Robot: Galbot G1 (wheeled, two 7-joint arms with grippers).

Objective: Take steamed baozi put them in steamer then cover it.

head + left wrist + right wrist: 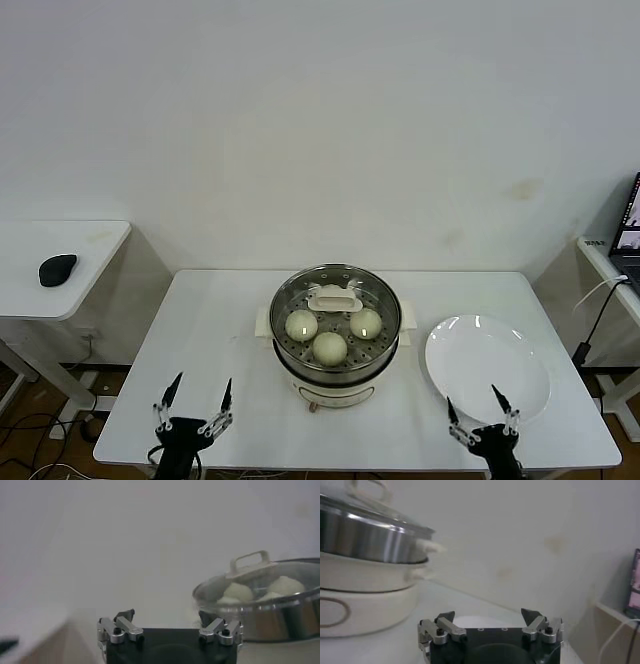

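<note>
The steel steamer point(336, 372) stands mid-table on its cream base, with the glass cover point(375, 298) on top, its cream handle point(333, 297) towards the back. Three cream-white baozi point(329, 346) show through the glass; a fourth is hidden. My left gripper point(198, 394) is open and empty near the front edge, left of the steamer. My right gripper point(479, 402) is open and empty at the front right. The left wrist view shows the covered steamer point(270, 617) with baozi point(238, 591) inside. The right wrist view shows the steamer's side point(365, 540).
An empty white plate point(486, 366) lies right of the steamer, just beyond my right gripper. A side table with a black mouse point(56, 268) stands at the far left. A laptop edge point(631, 232) and cable are at the far right.
</note>
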